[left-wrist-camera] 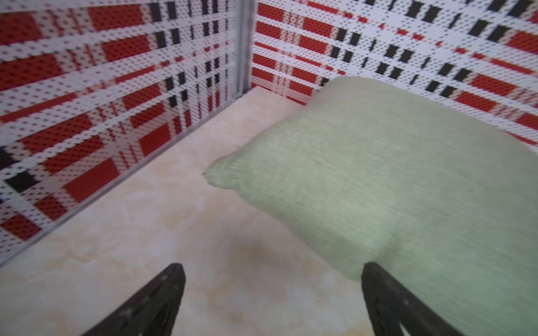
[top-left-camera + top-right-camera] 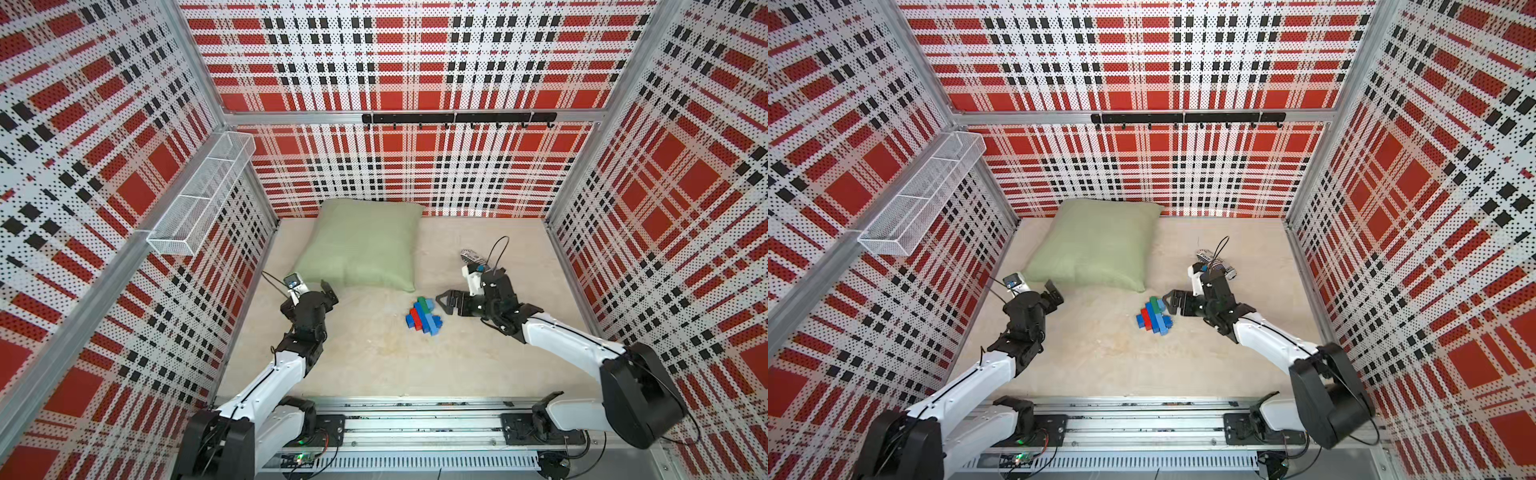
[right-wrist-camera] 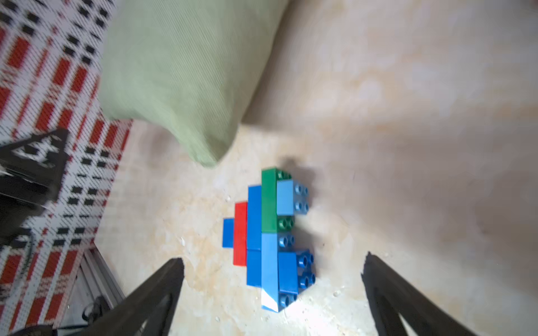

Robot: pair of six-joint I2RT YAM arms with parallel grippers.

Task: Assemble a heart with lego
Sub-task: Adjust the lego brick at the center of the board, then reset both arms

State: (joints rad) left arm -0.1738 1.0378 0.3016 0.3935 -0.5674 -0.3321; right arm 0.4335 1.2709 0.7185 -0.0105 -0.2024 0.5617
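Shows the heart assembled and lying flat on the desk, just off the near corner of the green pillow. Has the right jaws spread wide just beside it, gripping nothing. Has the left jaws spread wide as well, empty, at the pillow's near edge, well apart from the heart.

Through the left wrist camera I saw my left gripper spread wide over the beige tabletop. One jaw crossed the edge of the green pillow, which lay near the plaid wall corner.
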